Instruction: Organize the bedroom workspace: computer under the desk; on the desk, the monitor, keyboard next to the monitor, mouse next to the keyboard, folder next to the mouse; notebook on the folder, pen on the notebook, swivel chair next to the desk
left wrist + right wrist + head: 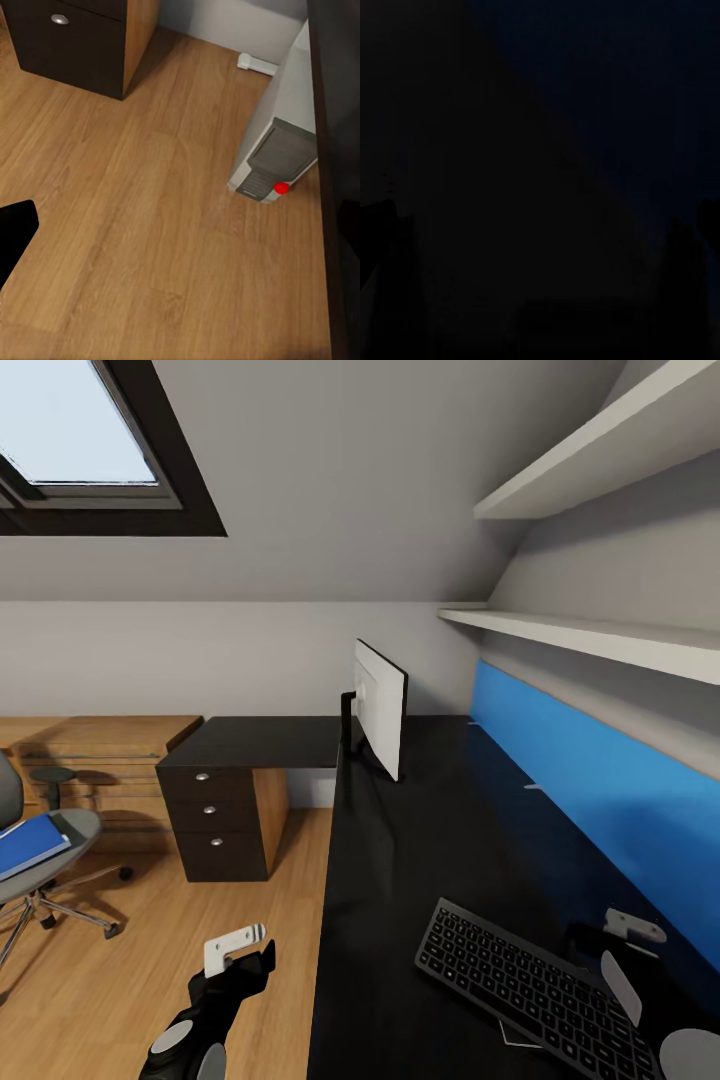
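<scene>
Standing at the long black desk (400,920), the robot has the keyboard (535,980) at the lower right of the head frame, lying at a slant on the desktop. The monitor (380,705) stands upright mid-frame, well apart from it. At the left edge, the blue folder (30,843) lies on the seat of the swivel chair (75,830). The left wrist view shows the computer (281,142) upright on the wood floor (150,225), tucked beside the desk's edge. The left gripper (232,950) hangs low over the floor at the bottom of the head frame, nothing in it; whether its fingers are spread cannot be told. The right gripper (630,940) sits at the lower right beside the keyboard's far end; the right wrist view is near black, so its state cannot be told either. Risks, as judgement: sliding the keyboard toward the monitor could knock the thin screen over. The right arm, crowded between the blue wall panel (600,780) and the keyboard, may snag. Reaching the folder means turning the base, and the chair could roll off if bumped.
</scene>
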{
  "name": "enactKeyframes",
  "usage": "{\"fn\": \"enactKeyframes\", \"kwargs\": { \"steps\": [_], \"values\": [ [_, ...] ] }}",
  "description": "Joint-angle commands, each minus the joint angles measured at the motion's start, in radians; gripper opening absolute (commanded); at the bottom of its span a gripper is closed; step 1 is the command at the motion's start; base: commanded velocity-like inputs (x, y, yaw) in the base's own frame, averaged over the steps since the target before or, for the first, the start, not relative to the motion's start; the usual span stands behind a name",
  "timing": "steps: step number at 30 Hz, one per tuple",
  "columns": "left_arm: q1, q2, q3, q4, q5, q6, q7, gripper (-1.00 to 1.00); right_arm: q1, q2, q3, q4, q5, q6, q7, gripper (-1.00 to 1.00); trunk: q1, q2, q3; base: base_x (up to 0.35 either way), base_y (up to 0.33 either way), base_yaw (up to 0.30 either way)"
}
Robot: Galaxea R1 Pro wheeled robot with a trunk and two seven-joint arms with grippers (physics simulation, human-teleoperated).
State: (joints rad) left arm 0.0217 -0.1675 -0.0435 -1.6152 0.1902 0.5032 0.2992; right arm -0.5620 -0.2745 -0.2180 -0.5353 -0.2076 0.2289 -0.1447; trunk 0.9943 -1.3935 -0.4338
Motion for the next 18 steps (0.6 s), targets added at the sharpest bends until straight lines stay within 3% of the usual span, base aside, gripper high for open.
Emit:
{"fn": "enactKeyframes", "kwargs": {
  "steps": [1,13,18],
  "values": [
    [0.0,0.0,-0.001,-0.002,0.011,0.002,0.009,1.0,0.001,0.0,0.002,-0.001,-0.01,0.017,-0.004,1.0,0.0,-0.001,-0.001,0.0,0.0,0.0],
    [0.0,0.0,-0.001,-0.001,0.01,0.002,0.009,1.0,-0.001,0.0,0.002,-0.002,-0.009,0.061,-0.005,1.0,0.0,-0.001,-0.001,-0.002,0.0,0.0],
    [0.0,0.0,-0.001,-0.001,0.011,0.002,0.009,1.0,-0.001,0.0,0.002,-0.002,-0.009,0.062,-0.006,1.0,0.0,-0.001,-0.001,-0.139,0.0,0.0]
  ]
}}
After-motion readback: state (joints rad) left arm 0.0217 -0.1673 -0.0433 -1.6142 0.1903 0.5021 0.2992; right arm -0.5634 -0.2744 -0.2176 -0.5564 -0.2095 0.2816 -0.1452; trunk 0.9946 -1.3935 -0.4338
